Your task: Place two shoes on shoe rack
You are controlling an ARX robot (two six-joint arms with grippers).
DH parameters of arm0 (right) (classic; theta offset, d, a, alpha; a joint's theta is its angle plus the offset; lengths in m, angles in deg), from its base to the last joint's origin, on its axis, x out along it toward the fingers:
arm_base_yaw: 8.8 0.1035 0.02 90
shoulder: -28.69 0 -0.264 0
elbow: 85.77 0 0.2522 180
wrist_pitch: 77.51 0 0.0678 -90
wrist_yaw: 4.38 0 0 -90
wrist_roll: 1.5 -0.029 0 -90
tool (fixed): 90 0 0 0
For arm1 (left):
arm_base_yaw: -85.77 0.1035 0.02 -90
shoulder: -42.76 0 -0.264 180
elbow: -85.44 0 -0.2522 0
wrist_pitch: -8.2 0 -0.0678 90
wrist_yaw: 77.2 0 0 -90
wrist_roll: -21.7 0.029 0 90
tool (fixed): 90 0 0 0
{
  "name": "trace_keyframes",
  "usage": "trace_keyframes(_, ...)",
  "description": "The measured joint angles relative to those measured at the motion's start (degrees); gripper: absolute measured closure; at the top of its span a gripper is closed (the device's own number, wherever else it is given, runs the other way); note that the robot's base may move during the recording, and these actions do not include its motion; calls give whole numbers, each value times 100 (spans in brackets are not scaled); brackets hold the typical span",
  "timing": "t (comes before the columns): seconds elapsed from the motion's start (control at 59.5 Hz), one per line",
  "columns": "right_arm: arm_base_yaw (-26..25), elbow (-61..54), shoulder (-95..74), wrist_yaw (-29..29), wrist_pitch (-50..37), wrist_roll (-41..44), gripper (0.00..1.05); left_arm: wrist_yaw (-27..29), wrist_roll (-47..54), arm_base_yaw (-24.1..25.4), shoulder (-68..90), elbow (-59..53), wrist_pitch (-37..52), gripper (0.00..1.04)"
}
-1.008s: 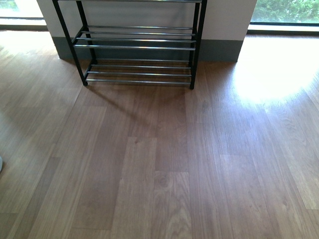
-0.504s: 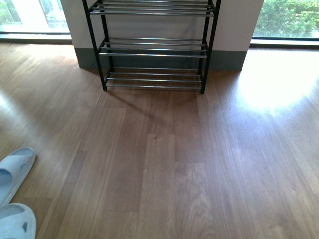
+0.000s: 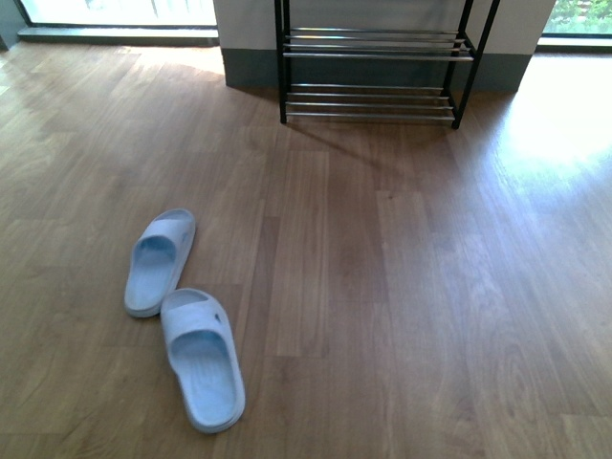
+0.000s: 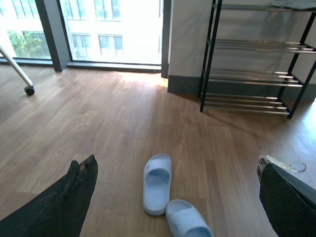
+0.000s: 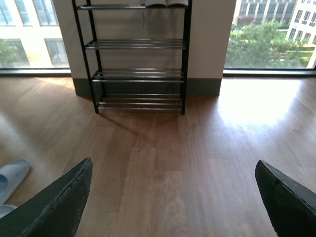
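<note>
Two pale blue slides lie side by side on the wood floor at the front left, one [image 3: 158,260] further off and one [image 3: 201,359] nearer. Both also show in the left wrist view [image 4: 158,182] [image 4: 186,222]. The black-framed shoe rack [image 3: 368,57] with chrome rods stands against the far wall, its lower shelves bare. My left gripper [image 4: 177,163] is open and empty, above the slides. My right gripper [image 5: 174,165] is open and empty over bare floor, facing the rack [image 5: 138,74]. Something pale [image 5: 165,2] rests on the rack's top shelf, cut off by the frame. No grey sneakers can be made out.
A grey-skirted wall column [image 3: 247,67] stands behind the rack, with floor-level windows on both sides. A white leg with a black caster [image 4: 29,90] stands far left. Parts of both slides show at the right wrist view's edge.
The front view has swung left and backed off. The rack has shifted to the upper right and looks smaller. Both slides have come fully into view.
</note>
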Motion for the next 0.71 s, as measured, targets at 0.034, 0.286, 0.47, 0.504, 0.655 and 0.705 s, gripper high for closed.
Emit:
trace_keyframes(0.034, 0, 0, -7, -11, 2, 0, 9, -2, 2, -2, 0, 0, 2, 9)
trace_keyframes(0.286, 0, 0, -9, -22, 2, 0, 9, 15, 0, -2, 0, 0, 2, 9)
trace_keyframes(0.47, 0, 0, 2, 0, 2, 0, 9, -2, 2, -2, 0, 0, 2, 9)
trace_keyframes(0.504, 0, 0, 2, 0, 2, 0, 9, 7, 0, -2, 0, 0, 2, 9)
trace_keyframes(0.655, 0, 0, 0, -7, 2, 0, 9, 9, 2, -2, 0, 0, 2, 9)
trace_keyframes(0.705, 0, 0, -2, -7, 2, 0, 9, 11, 0, -2, 0, 0, 2, 9)
